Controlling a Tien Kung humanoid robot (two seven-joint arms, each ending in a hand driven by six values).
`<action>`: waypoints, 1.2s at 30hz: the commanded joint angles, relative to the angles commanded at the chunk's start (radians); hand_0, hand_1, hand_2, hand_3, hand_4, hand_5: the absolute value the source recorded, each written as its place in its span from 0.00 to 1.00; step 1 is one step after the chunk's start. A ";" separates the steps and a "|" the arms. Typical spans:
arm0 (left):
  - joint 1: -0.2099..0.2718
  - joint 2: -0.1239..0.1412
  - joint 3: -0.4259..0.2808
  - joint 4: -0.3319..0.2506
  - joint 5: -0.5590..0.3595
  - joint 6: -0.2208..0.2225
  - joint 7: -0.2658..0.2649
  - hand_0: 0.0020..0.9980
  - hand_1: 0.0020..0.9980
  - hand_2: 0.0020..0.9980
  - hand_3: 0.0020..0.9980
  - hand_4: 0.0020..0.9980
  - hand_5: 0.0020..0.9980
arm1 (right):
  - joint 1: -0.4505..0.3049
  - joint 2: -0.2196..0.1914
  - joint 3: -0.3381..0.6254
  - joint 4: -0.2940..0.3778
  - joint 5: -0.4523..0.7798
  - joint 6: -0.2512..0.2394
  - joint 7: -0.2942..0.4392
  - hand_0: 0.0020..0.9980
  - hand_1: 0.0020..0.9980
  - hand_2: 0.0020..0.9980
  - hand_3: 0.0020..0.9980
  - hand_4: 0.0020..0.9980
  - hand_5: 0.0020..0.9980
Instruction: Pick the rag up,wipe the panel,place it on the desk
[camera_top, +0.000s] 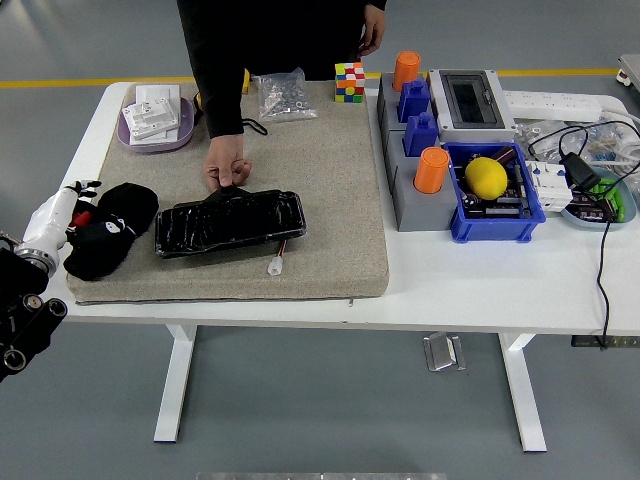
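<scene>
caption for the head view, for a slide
Left hand beside black rag on mat; a person's hand holds the black panel.

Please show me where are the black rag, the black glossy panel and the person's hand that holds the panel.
Black cloth rag (108, 244), head view: middle of the bundle.
Black glossy rectangular panel (230, 223), head view: centre of its top face.
Person's hand (226, 167), head view: back of the hand, at the panel's far edge.
</scene>
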 joint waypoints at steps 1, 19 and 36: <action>-0.003 -0.004 0.004 0.006 -0.005 0.004 -0.002 0.64 0.79 0.84 0.87 0.86 0.41 | 0.000 0.000 -0.003 0.000 0.002 0.000 0.000 0.72 0.65 0.68 0.59 0.97 0.56; -0.026 -0.026 0.047 0.054 -0.027 0.053 0.006 0.59 0.73 0.81 0.85 0.84 0.41 | -0.003 -0.006 -0.018 0.000 0.016 0.001 0.003 0.72 0.65 0.68 0.59 0.97 0.56; -0.024 -0.029 0.064 0.069 0.013 0.104 0.019 0.35 0.35 0.62 0.59 0.58 0.17 | -0.005 -0.006 -0.039 0.000 0.038 0.002 0.016 0.72 0.65 0.68 0.59 0.97 0.56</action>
